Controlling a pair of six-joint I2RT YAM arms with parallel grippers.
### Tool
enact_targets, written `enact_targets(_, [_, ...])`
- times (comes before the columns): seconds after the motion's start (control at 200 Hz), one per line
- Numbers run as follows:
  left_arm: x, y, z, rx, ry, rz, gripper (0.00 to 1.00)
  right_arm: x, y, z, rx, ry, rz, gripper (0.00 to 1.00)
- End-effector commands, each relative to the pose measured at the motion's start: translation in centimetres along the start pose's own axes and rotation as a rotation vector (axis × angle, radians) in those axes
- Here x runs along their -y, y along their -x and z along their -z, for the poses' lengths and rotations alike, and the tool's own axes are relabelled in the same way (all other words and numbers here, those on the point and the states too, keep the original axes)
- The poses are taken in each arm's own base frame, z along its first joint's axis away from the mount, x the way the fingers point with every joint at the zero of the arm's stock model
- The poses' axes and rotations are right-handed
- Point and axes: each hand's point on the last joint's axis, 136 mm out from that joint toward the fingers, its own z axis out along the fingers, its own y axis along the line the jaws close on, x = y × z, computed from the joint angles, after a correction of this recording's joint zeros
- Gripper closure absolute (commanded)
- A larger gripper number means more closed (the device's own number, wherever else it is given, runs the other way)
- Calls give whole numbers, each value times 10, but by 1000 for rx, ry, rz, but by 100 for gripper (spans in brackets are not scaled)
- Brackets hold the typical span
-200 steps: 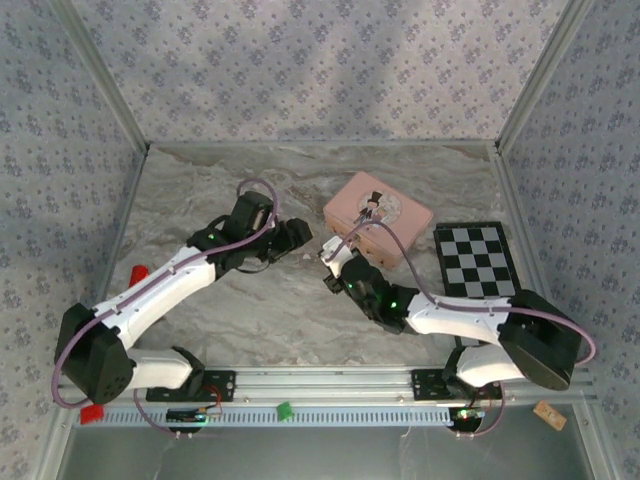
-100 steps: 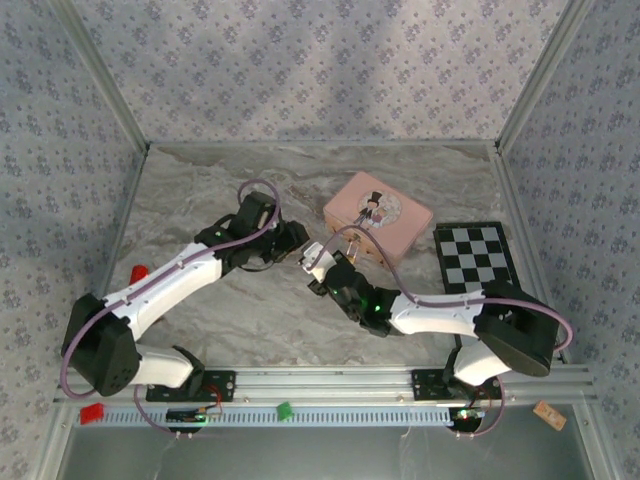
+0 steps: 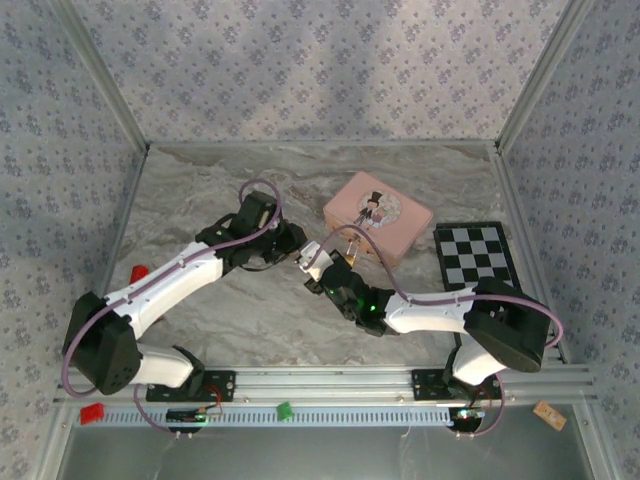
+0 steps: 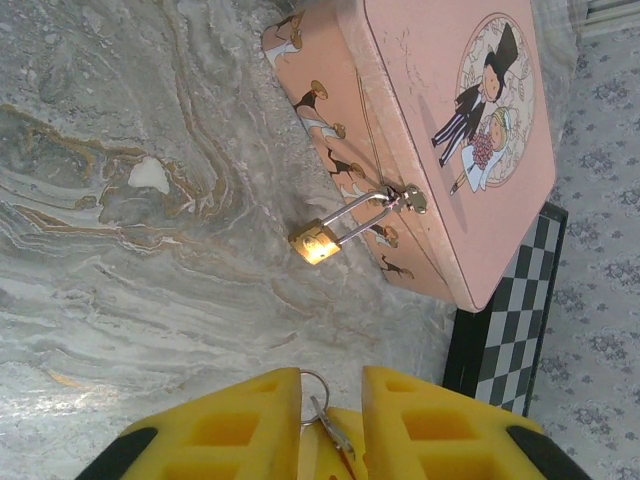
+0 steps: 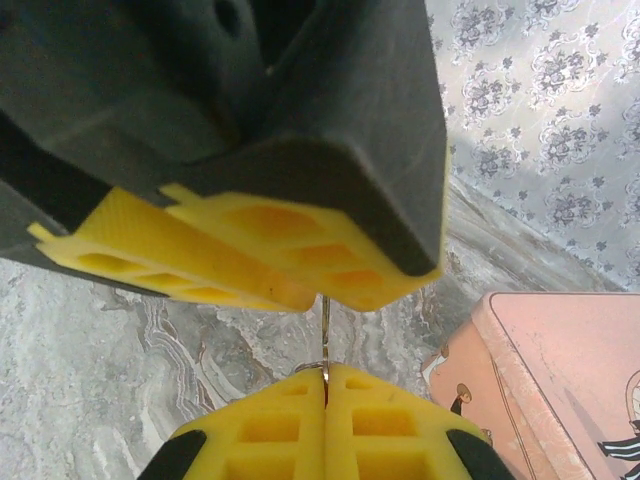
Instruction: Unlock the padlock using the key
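So the right gripper was clamped shut on the key, the left gripper sat barely open around it, and the padlock was hooked on the box latch nearby.

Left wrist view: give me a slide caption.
Key sits between the left gripper and its yellow fingers; ahead, the padlock hangs from the clasp of the pink box.

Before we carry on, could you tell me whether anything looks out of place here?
Nothing is damaged or spilled. One oddity: the key is pinched by the right gripper, jaws shut, while the left gripper straddles it too, jaws apart.
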Motion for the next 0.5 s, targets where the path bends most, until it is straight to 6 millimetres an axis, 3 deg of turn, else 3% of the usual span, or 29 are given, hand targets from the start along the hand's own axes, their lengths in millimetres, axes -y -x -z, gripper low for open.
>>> enact_targets(0.0, [12, -1, 1, -16, -24, -22, 79, 3, 15, -2, 40, -32, -16, 100])
enact_targets(0.495, [10, 1, -1, -3, -21, -32, 100, 0, 16, -3, 45, -33, -17, 100])
